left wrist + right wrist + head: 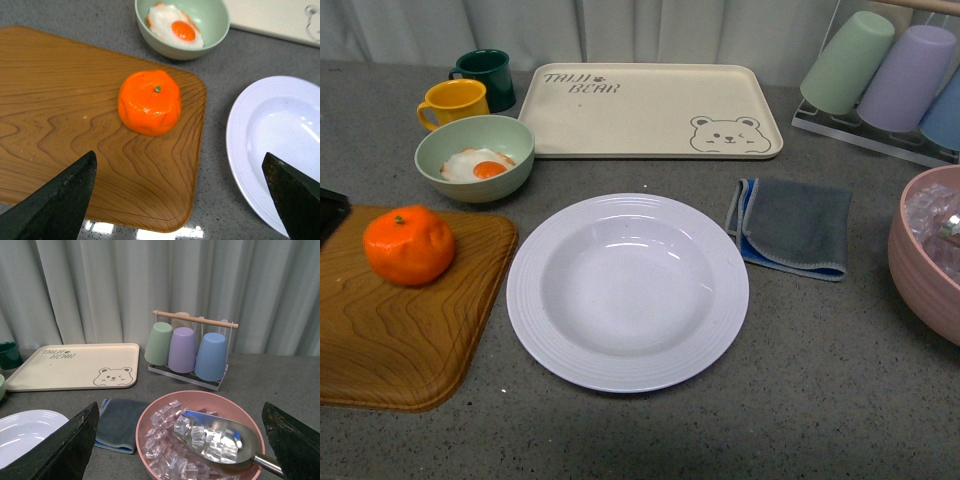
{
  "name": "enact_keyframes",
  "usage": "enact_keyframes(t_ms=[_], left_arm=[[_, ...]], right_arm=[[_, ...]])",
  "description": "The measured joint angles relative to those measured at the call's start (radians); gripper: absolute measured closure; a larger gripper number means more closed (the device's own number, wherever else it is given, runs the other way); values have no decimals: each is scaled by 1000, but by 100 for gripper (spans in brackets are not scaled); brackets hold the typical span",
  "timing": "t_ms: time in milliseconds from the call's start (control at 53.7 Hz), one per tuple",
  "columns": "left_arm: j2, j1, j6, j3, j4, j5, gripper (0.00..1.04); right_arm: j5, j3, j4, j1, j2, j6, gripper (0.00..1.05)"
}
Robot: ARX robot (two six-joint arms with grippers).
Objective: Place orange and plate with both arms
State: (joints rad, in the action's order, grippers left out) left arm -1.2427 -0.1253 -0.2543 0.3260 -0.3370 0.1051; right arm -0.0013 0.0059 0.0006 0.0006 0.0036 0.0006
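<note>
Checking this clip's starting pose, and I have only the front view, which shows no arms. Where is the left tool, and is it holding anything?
Observer: The left tool is open and empty, aimed at the orange on the wooden tray, not touching it.
Operator: And the other arm?
Observer: The right tool is open and empty too, facing the pink bowl.
</note>
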Motion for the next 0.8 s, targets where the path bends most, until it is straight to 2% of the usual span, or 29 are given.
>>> enact_keyframes(t_ms=[261, 372, 763, 801], left_arm=[[-398, 9, 52, 204, -34, -22, 7], [-514, 19, 72, 290, -2, -34, 7], [-690, 37, 71, 459, 51, 32, 7], [-697, 42, 58, 471, 66, 35, 13]], right_arm=[[0, 0, 0, 0, 0, 0, 9], [0, 0, 0, 0, 0, 0, 9], [0, 0, 0, 0, 0, 0, 9], [0, 0, 0, 0, 0, 0, 9]])
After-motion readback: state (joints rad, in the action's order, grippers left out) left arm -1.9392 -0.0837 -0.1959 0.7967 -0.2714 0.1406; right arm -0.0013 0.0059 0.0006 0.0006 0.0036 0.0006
